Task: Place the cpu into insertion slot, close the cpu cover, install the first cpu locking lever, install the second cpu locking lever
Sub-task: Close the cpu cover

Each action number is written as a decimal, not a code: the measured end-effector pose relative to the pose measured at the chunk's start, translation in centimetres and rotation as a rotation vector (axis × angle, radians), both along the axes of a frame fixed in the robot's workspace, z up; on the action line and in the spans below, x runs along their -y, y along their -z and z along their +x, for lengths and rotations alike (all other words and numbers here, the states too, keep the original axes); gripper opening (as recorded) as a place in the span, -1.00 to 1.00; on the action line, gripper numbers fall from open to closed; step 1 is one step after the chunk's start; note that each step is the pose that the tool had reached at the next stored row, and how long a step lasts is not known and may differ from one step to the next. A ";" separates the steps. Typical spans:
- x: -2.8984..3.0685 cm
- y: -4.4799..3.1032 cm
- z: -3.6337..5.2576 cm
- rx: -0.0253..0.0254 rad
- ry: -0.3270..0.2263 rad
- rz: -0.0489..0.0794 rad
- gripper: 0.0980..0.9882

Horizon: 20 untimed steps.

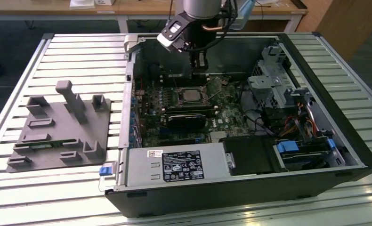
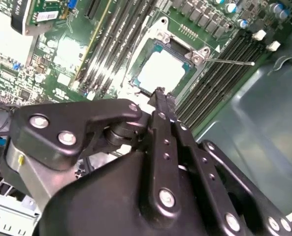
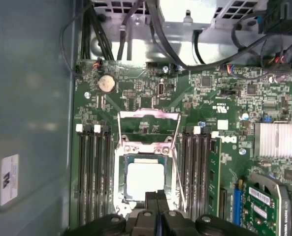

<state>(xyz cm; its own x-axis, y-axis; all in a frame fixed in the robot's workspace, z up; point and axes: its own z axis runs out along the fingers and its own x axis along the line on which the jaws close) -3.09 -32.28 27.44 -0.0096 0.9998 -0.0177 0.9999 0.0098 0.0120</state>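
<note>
My jaws: pressed together, empty, just beside cpu (image 3: pixel 145 179) seated in insertion slot (image 3: pixel 120 173); cpu cover (image 3: pixel 148 115) raised; slip could scrape chip.

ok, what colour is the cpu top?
The cpu top is pale silvery-white, plain; best in the first wrist view.

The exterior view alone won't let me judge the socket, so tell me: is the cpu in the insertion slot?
Observer: Yes, in the first wrist view the cpu lies flat in the insertion slot.
Operator: And the cpu cover?
Observer: The cpu cover is swung open, off the cpu.
Operator: Where is the tool?
Observer: The tool is shut, its tips at the slot's edge opposite the open cover.
</note>
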 end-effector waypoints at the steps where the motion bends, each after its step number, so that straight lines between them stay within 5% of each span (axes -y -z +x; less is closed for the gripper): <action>1: 0.02 0.01 0.00 0.0001 0.000 0.000 -0.98; 6: 0.06 0.00 0.05 0.0000 0.000 0.000 -0.98; 16: 0.05 0.02 2.35 0.0003 -0.002 0.001 -0.98; 20: 0.05 0.03 2.51 0.0015 -0.006 0.001 -0.98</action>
<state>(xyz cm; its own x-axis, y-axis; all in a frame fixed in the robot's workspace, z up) -0.57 -32.33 27.41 -0.0153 0.9997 -0.0168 0.9998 0.0155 0.0135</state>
